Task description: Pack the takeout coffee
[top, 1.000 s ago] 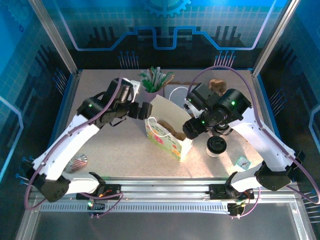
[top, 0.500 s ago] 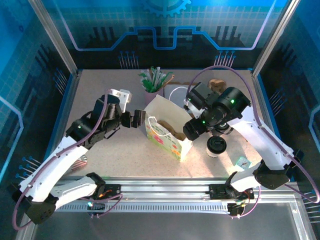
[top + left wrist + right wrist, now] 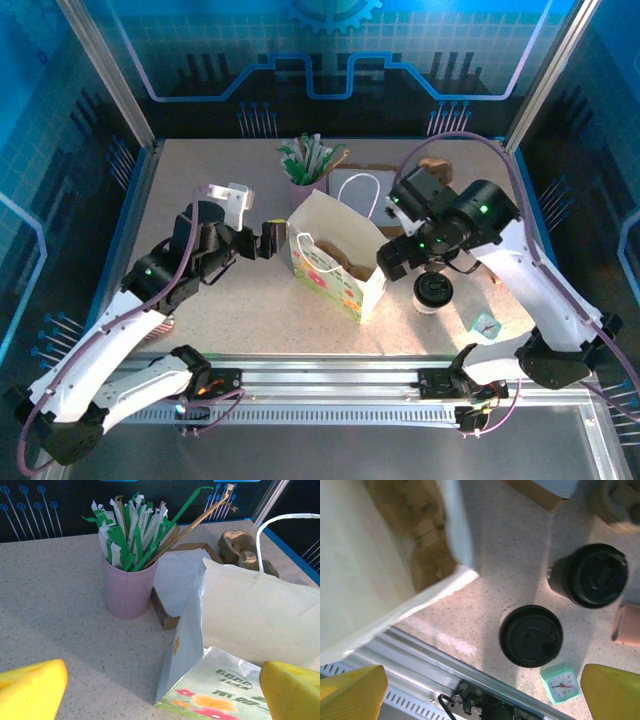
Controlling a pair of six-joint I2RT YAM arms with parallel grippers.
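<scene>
Cup: white paper cup with black round lid (image 3: 531,636), upright on the speckled surface (image 3: 495,580), just right of the flower-printed paper bag (image 3: 325,275).
Right hand (image 3: 481,694): spread wide above it, empty.
Left hand (image 3: 274,238): spread, just left of the bag.
Grasp: straddle the wall under the lid, squeeze lightly, keep upright.

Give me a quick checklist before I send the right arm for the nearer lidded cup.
1. Right gripper open, empty: ok.
2. Left gripper open, empty: ok.
3. Paper bag upright, mouth open: ok.
4. Brown carrier inside the bag: ok; lying flat: cannot tell.
5. Nearer lidded cup upright, outside the bag: ok.
6. Gap between it and the second lidded cup: ok.
</scene>
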